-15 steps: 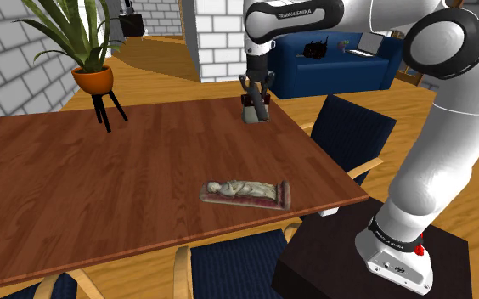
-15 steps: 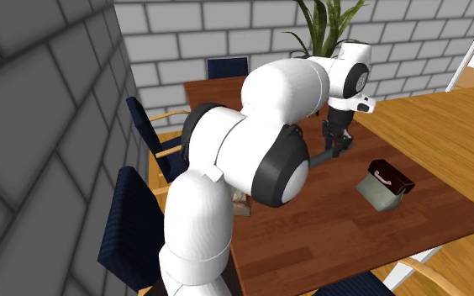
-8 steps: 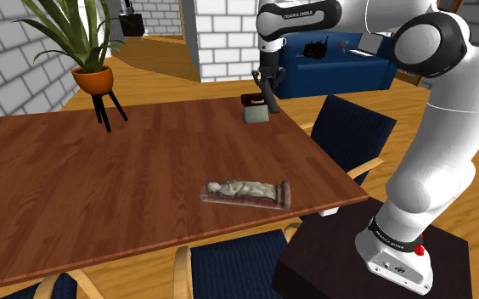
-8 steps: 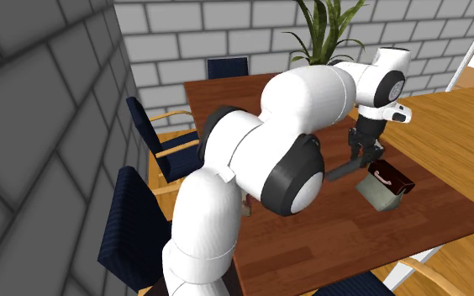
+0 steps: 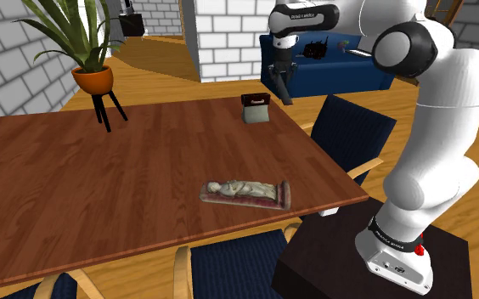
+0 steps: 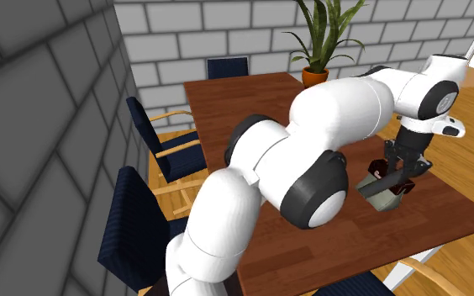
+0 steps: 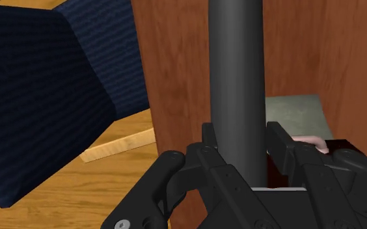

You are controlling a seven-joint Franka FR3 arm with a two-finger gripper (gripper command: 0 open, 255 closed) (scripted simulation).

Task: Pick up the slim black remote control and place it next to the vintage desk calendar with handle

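Note:
My gripper (image 5: pixel 281 78) is shut on the slim dark remote (image 5: pixel 286 93), held in the air just to the shoulder view's right of the desk calendar (image 5: pixel 256 110). The calendar is a small grey-green box with a dark red-brown top and a pale handle, standing near the table's far right corner. In the second exterior view the gripper (image 6: pixel 402 170) hangs over the calendar (image 6: pixel 384 198), and the remote (image 6: pixel 371 190) crosses in front of it. In the wrist view the fingers (image 7: pixel 281 144) clasp the remote (image 7: pixel 236 71), with the calendar (image 7: pixel 297 112) close beside it.
A reclining figurine (image 5: pixel 245 193) on a small base lies near the wooden table's (image 5: pixel 102 187) front right corner. A potted plant (image 5: pixel 92 78) stands on the table. Blue chairs (image 5: pixel 352 134) flank the table's right side and front. A blue sofa (image 5: pixel 348 68) sits behind.
The arm has swung to the shoulder view's right with the remote, passing from in front of the calendar to its right side near the table edge.

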